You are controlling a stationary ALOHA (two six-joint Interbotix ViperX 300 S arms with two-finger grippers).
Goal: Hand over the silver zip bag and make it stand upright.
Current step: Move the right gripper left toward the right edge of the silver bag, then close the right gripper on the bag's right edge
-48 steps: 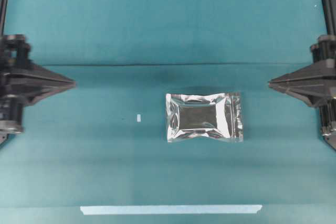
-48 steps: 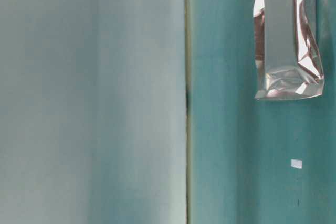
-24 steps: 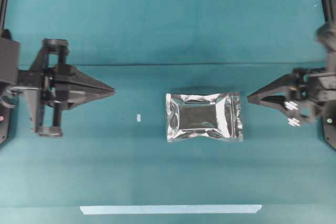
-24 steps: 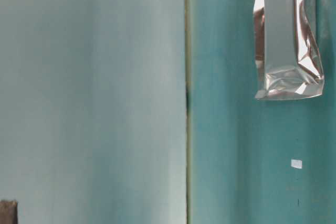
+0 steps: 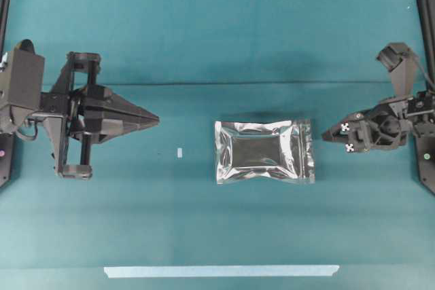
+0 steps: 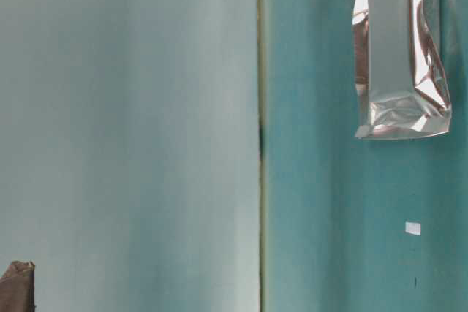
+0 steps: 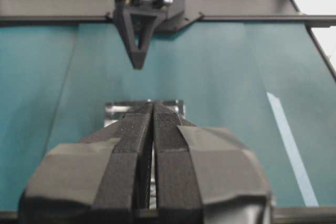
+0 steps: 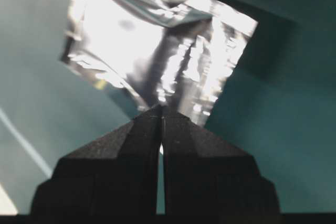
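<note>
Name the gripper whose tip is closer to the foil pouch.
The right gripper: its tip nearly reaches the silver zip bag; the left gripper stops well short.

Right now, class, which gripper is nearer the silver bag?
Right. The right gripper sits just off the bag's right edge; the left gripper is well off its left side.

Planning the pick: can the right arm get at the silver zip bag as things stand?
Probably yes. The right gripper sits just off the silver zip bag with bare table between, but its jaws are shut and must open first.
</note>
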